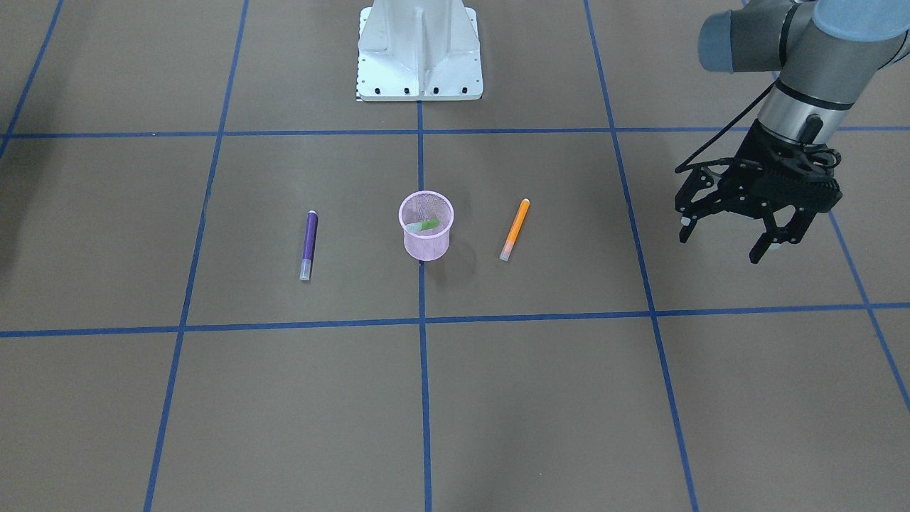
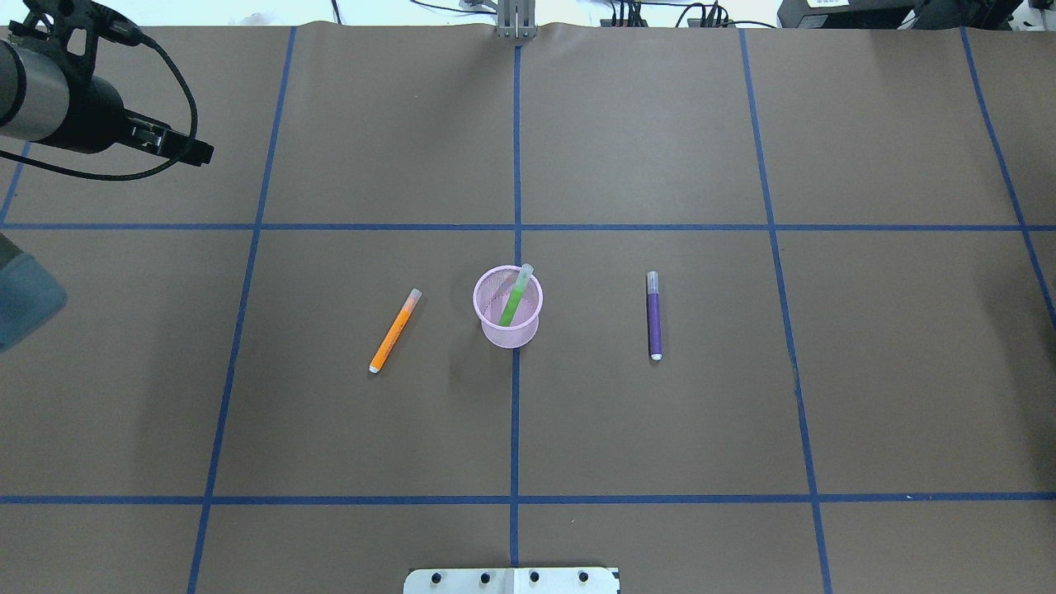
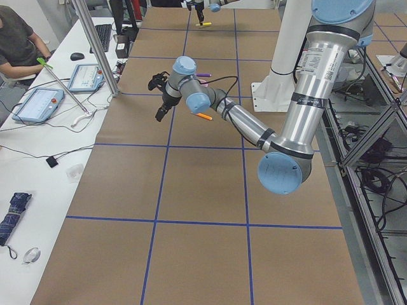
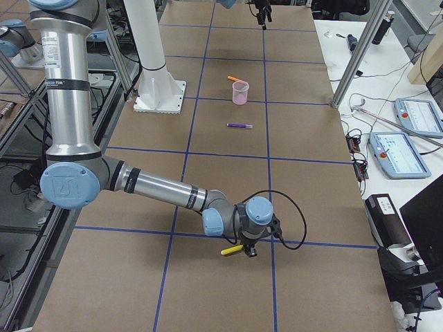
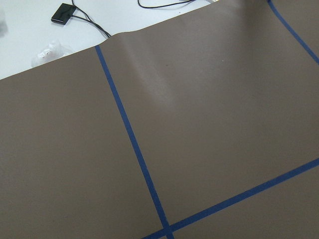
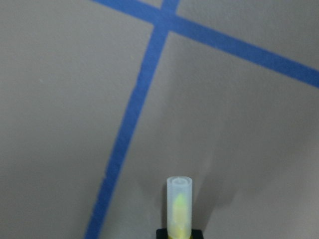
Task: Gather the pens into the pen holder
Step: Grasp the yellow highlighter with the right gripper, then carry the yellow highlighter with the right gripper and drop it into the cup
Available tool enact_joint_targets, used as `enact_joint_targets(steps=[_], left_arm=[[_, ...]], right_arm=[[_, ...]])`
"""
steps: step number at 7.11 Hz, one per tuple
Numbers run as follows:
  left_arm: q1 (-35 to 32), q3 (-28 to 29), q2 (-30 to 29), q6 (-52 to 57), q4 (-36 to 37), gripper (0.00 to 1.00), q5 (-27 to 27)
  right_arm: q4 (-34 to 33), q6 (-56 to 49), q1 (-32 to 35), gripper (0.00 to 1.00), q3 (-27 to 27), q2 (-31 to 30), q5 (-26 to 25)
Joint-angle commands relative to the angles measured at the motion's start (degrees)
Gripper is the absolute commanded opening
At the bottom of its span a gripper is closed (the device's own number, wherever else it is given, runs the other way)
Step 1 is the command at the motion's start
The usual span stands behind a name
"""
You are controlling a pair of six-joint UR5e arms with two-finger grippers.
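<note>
Four pens counted. One slim green pen [image 1: 425, 225] leans inside the single round pink wire-mesh pen holder [image 1: 427, 246]. One purple pen [image 1: 308, 244] and one orange pen [image 1: 515, 229] lie flat on either side of it, not touching it. Left gripper [image 1: 721, 245]: jaws apart, empty. Right gripper [image 4: 246, 250]: clamped on one yellow pen [image 6: 179, 209], well apart from the holder.

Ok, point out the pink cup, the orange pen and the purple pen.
pink cup [image 2: 516, 334], overhead view, mesh wall.
orange pen [image 2: 394, 332], overhead view, middle of barrel.
purple pen [image 2: 654, 318], overhead view, middle of barrel.
</note>
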Motion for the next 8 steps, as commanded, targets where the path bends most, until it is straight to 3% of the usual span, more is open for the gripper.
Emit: enact_joint_targets(steps=[1,3,4,5,6,7,8], left_arm=[[-2.3,0.1,0.0,0.1,0.0,0.99,-4.1],[-2.3,0.3,0.4,0.0,0.1,0.99,-4.1],[-2.3,0.8,0.4,-0.1,0.1,0.99,-4.1],[-2.5,1.6,0.4,-0.1,0.0,0.99,-4.1],[-2.7,2.6,0.3,-0.1,-0.1,0.99,-4.1],[-2.8,2.8,0.2,-0.5,-0.1,0.99,-4.1],[-2.8,2.9,0.1,-0.6,0.0,0.99,-4.1]], right_arm=[[8.4,23.1,-1.2,0.0,8.0,1.2,0.0],[24.8,52.4,-10.4,0.0,9.0,7.6,-3.9],[25.3,63.1,-18.1,0.0,14.8,9.6,-13.7],[24.7,69.9,-24.3,0.0,21.2,10.3,-22.6],[20.7,76.2,-26.2,0.0,24.9,13.8,-24.6],[14.0,81.8,-30.4,0.0,29.0,18.3,-29.9],[6.9,85.6,-37.5,0.0,32.9,21.6,-39.6]])
